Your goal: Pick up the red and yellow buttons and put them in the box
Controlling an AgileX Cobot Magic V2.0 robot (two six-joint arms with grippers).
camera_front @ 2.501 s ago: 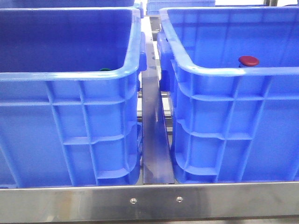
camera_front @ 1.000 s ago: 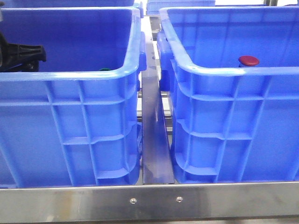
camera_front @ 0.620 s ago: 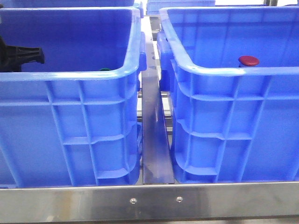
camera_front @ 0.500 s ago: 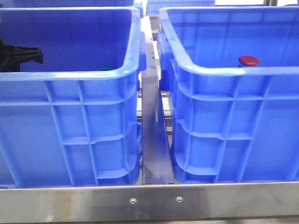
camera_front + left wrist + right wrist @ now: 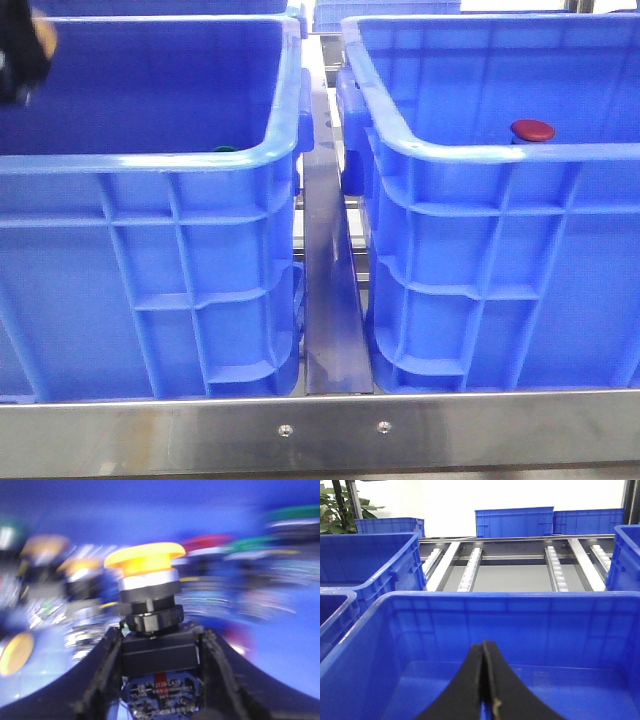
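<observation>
My left gripper (image 5: 161,636) is shut on the black body of a yellow button (image 5: 145,561) with a domed cap, which stands upright between the fingers. In the front view the left gripper (image 5: 20,58) is a dark blur high at the far left of the left blue crate (image 5: 150,165), with a spot of yellow on it. A red button (image 5: 532,130) shows over the near rim of the right blue crate (image 5: 500,155). My right gripper (image 5: 484,649) is shut and empty above a blue crate (image 5: 485,597). It does not show in the front view.
Blurred yellow (image 5: 15,652), red (image 5: 207,542) and green (image 5: 295,515) buttons lie behind the held one. A green button (image 5: 224,150) peeks over the left crate's near rim. A steel rail (image 5: 330,300) runs between the crates. More blue crates (image 5: 514,522) stand beyond roller tracks (image 5: 555,570).
The left gripper came into the left crate at its left side, stayed low, and has now risen fast to the upper left, blurred. The red button has not moved.
</observation>
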